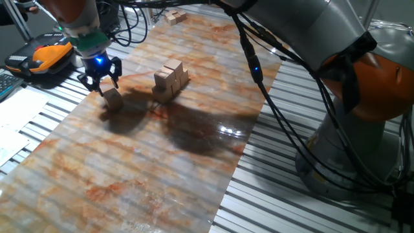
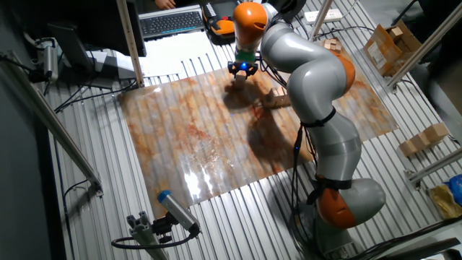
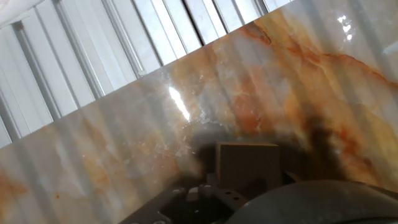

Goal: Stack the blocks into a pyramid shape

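A single tan block [image 1: 113, 98] lies on the marbled mat [image 1: 149, 162], left of a small cluster of several blocks [image 1: 171, 79] stacked in two layers. My gripper [image 1: 101, 83] hangs just above and slightly left of the single block, with its fingers spread and nothing between them. In the hand view the same block [image 3: 247, 163] shows low in the middle, resting on the mat. The other fixed view shows the gripper [image 2: 242, 72] at the mat's far edge, and the arm partly hides the cluster [image 2: 278, 95].
Several more blocks [image 1: 174, 17] lie at the mat's far end. An orange and black device [image 1: 45, 57] sits on the slatted table left of the gripper. Cables [image 1: 272, 97] hang along the mat's right side, beside the robot base [image 1: 362, 129].
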Controlling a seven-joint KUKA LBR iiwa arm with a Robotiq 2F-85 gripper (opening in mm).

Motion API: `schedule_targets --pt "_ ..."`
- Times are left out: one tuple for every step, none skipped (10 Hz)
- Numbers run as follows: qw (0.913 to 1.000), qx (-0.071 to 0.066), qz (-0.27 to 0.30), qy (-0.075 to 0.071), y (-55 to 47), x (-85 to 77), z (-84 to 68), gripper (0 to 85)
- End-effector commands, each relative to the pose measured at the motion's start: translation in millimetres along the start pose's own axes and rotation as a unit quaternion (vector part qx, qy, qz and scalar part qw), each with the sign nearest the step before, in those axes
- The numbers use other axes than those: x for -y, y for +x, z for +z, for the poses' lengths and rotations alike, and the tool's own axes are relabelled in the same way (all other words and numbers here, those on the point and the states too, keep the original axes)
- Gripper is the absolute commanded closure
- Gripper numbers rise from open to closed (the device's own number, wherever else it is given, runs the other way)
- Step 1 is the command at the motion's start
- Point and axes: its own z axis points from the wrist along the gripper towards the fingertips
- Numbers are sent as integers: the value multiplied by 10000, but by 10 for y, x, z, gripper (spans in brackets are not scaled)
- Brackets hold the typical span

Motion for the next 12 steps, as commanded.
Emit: schedule_targets --pt "10000 -12 8 -10 -2 0 7 340" --pt "10000 -17 46 -1 -5 0 14 170" --pt "10000 3 39 14 -7 -1 20 170" --pt "10000 17 47 14 -9 -3 36 170" --pt "10000 17 47 14 -13 0 51 170" --pt "10000 21 31 6 -19 -1 70 170" --pt "10000 18 24 -2 -25 -2 85 170" --pt "10000 18 24 -2 -31 -4 104 170" --pt "10000 19 16 -2 -39 -6 126 170" --pt "10000 25 24 -2 -45 -8 146 170" --pt "10000 25 31 -2 -50 -8 159 170" --pt "10000 25 31 -2 -54 -10 173 170"
